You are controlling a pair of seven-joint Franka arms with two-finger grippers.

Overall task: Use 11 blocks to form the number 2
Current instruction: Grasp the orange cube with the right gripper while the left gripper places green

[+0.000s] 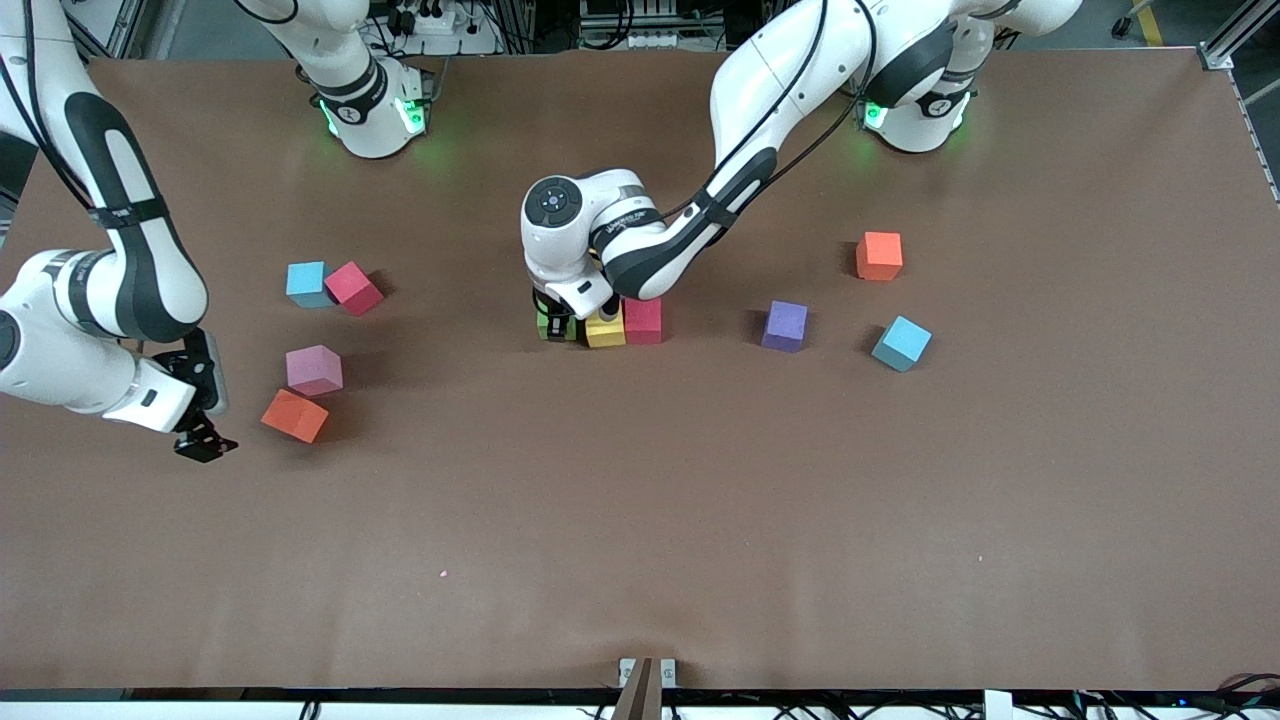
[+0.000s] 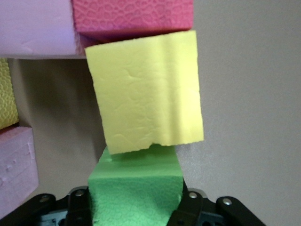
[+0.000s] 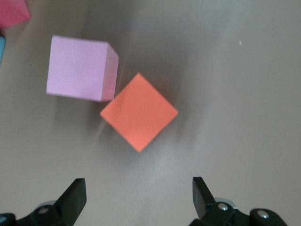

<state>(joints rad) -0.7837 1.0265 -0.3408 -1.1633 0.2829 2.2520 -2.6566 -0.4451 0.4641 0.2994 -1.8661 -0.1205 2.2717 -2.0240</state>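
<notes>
Left gripper [image 2: 136,207] fingers [image 2: 77,207] are closed on the small matte green foam cube [image 2: 136,188], one on each side face, down at table level. In the front view that's centre frame, where the green cube [image 1: 549,326] ends a row with the yellow foam cube [image 1: 606,329] and the red-pink foam cube [image 1: 643,320]. The left wrist view shows green and yellow [image 2: 146,92] touching, slightly out of line.

Right gripper [image 3: 138,200] fingers are spread wide and empty. In the front view it [image 1: 203,425] hangs at the left edge of the frame, just beside the tilted orange-red foam cube [image 1: 295,415] and the pale pink foam cube [image 1: 314,370]. Those two touch at a corner.

Loose blocks in the front view: a light blue cube [image 1: 306,284] against a magenta-pink cube [image 1: 353,288] at upper left; a purple cube [image 1: 785,326], a second light blue cube [image 1: 901,343] and an orange cube [image 1: 879,255] right of centre. So the number 2 looks well under way: one three-cube row, with two lilac cubes and a second yellow one beside it.

Handling, my read: textured foam, so light and a bit squashy, not slippery. Clamp opposite flat faces at mid-height, jaws square to the block. For the orange-red one you'd want to turn the wrist to match its diagonal. Squeeze gently, since foam dents. Neighbours will slide at a nudge, so release cleanly.
</notes>
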